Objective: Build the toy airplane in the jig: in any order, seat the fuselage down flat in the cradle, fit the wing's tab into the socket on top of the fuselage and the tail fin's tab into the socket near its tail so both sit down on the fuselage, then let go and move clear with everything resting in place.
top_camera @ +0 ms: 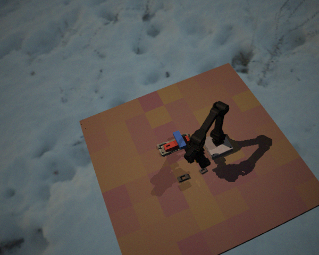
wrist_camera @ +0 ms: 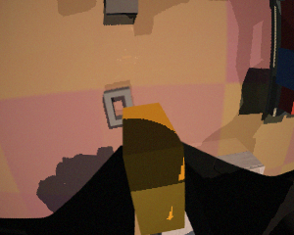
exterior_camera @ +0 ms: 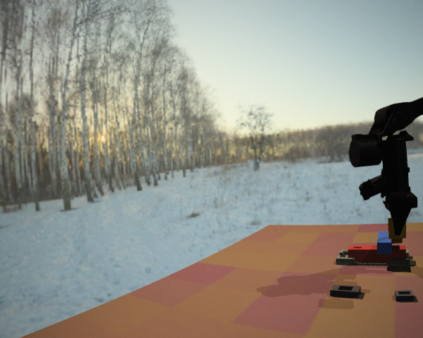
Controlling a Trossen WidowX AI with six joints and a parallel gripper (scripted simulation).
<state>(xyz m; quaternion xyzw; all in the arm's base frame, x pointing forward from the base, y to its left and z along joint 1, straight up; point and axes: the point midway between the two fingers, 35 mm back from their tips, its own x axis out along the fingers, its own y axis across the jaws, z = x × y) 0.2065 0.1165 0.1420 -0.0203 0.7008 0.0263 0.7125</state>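
Note:
The red fuselage (top_camera: 174,145) (exterior_camera: 363,252) lies flat in the grey cradle (top_camera: 161,151) (exterior_camera: 345,260). The blue wing (top_camera: 179,139) (exterior_camera: 384,239) (wrist_camera: 289,70) lies across its top and appears to sit down on it. A dark socket shows open near the fuselage's left end in the top and exterior views. My gripper (exterior_camera: 398,232) (wrist_camera: 147,150) is shut on the yellow tail fin (exterior_camera: 402,235) (wrist_camera: 154,171), whose tab points down. It holds the fin in the air, to the side of the cradle and above the small grey holder. In the top view the arm hides the fin almost wholly.
The small grey holder (top_camera: 200,171) (exterior_camera: 405,298) (wrist_camera: 108,110) stands empty near the arm's base (top_camera: 221,151). A larger grey holder (top_camera: 179,179) (exterior_camera: 345,293) (wrist_camera: 120,9) stands beside it, also empty. The cradle is beyond them in the exterior view.

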